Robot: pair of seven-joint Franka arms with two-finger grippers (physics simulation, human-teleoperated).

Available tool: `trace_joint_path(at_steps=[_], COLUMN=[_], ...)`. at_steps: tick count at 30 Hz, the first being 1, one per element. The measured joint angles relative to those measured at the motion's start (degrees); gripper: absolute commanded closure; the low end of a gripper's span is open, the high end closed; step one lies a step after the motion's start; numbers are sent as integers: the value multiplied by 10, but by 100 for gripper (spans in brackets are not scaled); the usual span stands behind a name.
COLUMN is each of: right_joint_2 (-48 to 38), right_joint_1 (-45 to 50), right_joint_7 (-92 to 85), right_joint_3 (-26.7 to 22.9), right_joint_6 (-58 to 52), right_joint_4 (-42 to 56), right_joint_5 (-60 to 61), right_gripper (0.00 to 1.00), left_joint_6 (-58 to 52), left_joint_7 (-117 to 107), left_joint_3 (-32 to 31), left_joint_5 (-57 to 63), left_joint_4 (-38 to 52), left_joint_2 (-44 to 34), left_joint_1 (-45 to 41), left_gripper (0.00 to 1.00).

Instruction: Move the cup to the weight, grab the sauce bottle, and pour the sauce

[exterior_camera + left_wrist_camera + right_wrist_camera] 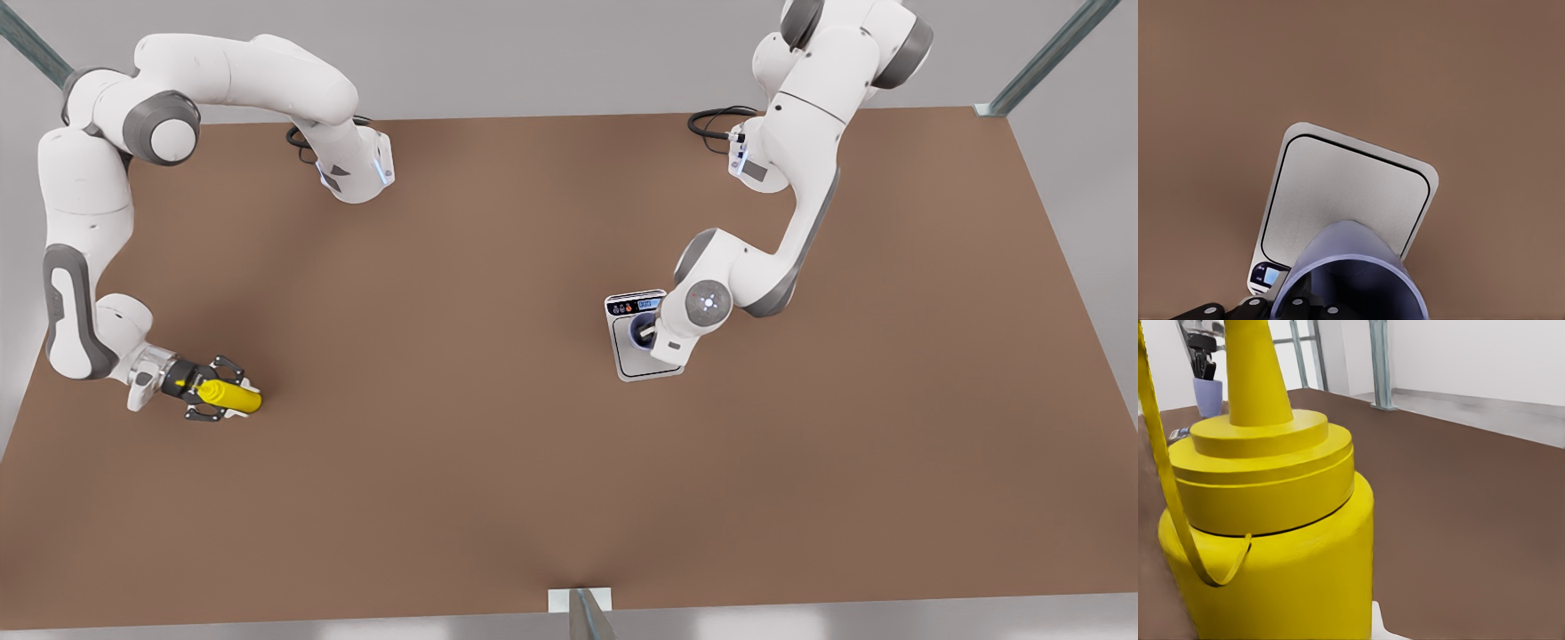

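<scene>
No readable brand or label anywhere; the blue display on the weight (642, 336) shows something, but the characters can't be made out.

Left hand (647, 336) is at centre-right of the front view, over the weight. It's holding the cup (639, 331), but the wrist housing covers most of both, so only a sliver of the cup's rim and dark interior shows. The finger gap isn't visible. In the left wrist view the cup (1350, 280) is at the bottom edge, cut off by the frame, with its lavender-blue wall and lighter rim clear. The silver-grey plate of the weight (1345, 193) lies behind it. Can't tell if the cup's base touches the plate. The display end of the weight is just visible beside the cup.

Right hand (216, 394) is at lower left of the front view, low over the worktop (498, 462), its fingers closed around the sauce bottle (229, 396). The bottle is roughly upright, and its body sticks out toward the front view's right. The nozzle end points up, clear of the hand. In the right wrist view the sauce bottle (1271, 540) shows a bright yellow, stepped cap, a tapered nozzle cut off by the top edge and a thin yellow tether strap. The left hand (1203, 361) and the cup (1208, 397) are in the upper left, small.
</scene>
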Motion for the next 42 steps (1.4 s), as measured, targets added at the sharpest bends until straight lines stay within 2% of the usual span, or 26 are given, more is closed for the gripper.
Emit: trace_joint_path(at_steps=[1, 2, 8, 14, 18, 20, 25, 28, 29, 30, 31, 32, 33, 34, 38, 42], right_joint_2=[-1, -1, -15, -79, -102, -104, -133, -142, -147, -150, -154, -158, -159, -159, -156, -150], right_joint_1=[-2, -3, -1, 88, 178, 236, 347, 416, 442, 463, 488, 518, 548, 574, 670, 758], right_joint_7=[0, 1, 24, 235, 494, 651, 832, 906, 931, 943, 946, 980, 1000, 1017, 1038, 1038], right_joint_3=[0, 0, -1, -7, -6, -6, -6, -4, -5, -6, -4, -4, -4, -4, -3, -2], right_joint_6=[-1, -2, -11, 3, 41, 56, 70, 68, 68, 65, 62, 62, 61, 56, 38, 19], right_joint_4=[0, 0, 17, 105, 220, 280, 298, 316, 316, 316, 316, 316, 316, 315, 314, 309], right_joint_5=[0, 0, 0, -60, -223, -346, -515, -620, -656, -691, -739, -786, -820, -849, -934, -981], right_gripper=[39, 39, 40, 40, 40, 40, 40, 40, 40, 40, 40, 40, 40, 40, 40, 40], left_joint_6=[-1, 0, -4, -6, -27, -34, -54, -98, -130, -153, -201, -272, -332, -340, -340, -350], left_joint_7=[1, 2, 1, 2, 2, 1, -1, 5, 15, 94, 241, 425, 463, 465, 466, 466], left_joint_3=[0, 0, 1, 6, 11, 11, 19, 45, 96, 134, 138, 130, 128, 127, 126, 126], left_joint_5=[0, -2, -1, 2, 2, 3, 2, 2, -1, -8, -12, 2, 23, 39, 75, 91], left_joint_4=[0, 1, 2, 2, 2, 2, 6, 26, 48, 83, 120, 171, 226, 233, 231, 233], left_joint_2=[1, 5, 6, 4, -9, -15, -37, -76, -123, -163, -166, -167, -163, -172, -194, -166], left_joint_1=[0, 0, -2, -2, -2, -2, -2, -3, 5, 60, 152, 193, 190, 174, 183, 168], left_gripper=[72, 0, 0, 0, 0, 0, 0, 0, 0, 0, 0, 0, 0, 0, 0, 0])
